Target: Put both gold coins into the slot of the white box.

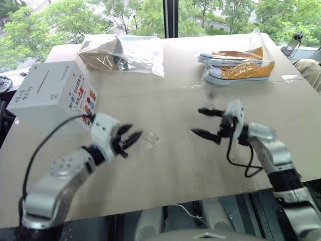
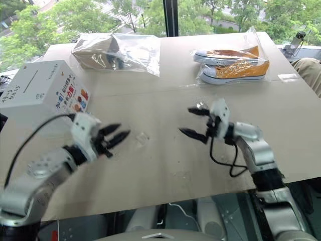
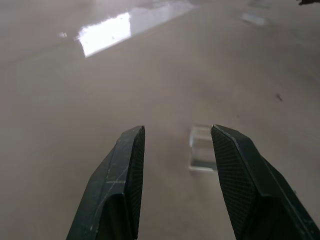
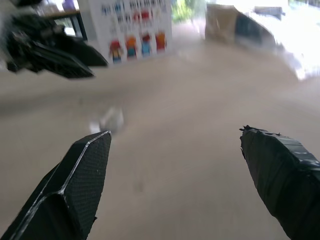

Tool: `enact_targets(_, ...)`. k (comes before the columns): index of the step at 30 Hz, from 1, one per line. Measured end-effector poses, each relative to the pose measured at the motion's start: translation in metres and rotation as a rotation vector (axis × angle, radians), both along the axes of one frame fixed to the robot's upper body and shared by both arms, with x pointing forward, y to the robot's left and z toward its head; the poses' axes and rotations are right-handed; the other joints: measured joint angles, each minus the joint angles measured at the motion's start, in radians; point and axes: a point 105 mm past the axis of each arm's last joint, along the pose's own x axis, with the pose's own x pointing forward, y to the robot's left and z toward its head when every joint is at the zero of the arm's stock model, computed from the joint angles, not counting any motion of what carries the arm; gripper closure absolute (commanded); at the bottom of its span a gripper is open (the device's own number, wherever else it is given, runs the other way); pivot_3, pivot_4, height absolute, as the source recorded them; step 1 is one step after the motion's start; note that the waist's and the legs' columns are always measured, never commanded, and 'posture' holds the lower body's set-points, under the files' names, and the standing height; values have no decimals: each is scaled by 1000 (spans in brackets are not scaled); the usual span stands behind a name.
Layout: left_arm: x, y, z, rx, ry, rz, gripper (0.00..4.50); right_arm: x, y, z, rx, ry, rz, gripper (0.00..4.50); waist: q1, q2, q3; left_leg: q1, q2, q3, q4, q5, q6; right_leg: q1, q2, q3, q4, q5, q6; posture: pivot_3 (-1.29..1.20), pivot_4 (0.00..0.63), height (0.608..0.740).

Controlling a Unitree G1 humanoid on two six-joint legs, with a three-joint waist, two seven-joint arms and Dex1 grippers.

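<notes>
My left claw (image 1: 131,139) hangs just over the table (image 1: 175,165) with its two black fingers spread apart and nothing between them. Just past the tips lies a small clear plastic piece (image 1: 150,138), flat on the board, in the left half and nearer the front edge than the back. My right claw (image 1: 206,123) stands wide, its fingers far apart and empty, pointing across toward the left claw from the right half of the table; the clear piece lies between the two claws, closer to the left one.

The white box (image 1: 47,93) sits at the table's left edge, behind my left arm, its stickered side facing the middle of the table. The slot (image 1: 41,81) runs as a thin dark line on its top face. I cannot make out the gold coins.

Toward the back edge lie two clear bags: one with brown shoes (image 1: 120,54) at back left, one with orange sneakers (image 1: 235,66) at back right.
</notes>
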Motion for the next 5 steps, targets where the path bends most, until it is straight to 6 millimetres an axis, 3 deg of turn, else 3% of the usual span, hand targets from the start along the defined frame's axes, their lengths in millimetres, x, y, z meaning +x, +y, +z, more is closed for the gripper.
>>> enact_targets(2,-6,-2,-12,-24,14,12,2413,-9,-16,-19,-41,39,-35,51,1,0,0,4,0,1,1,0,0,4,1,-1,0,0,0,0,150,740)
enact_targets(5,-7,6,-30,-17,30,44,2413,-13,-30,-28,-57,42,-80,51,-2,0,1,14,0,4,2,0,0,13,7,1,-1,-4,0,0,150,740)
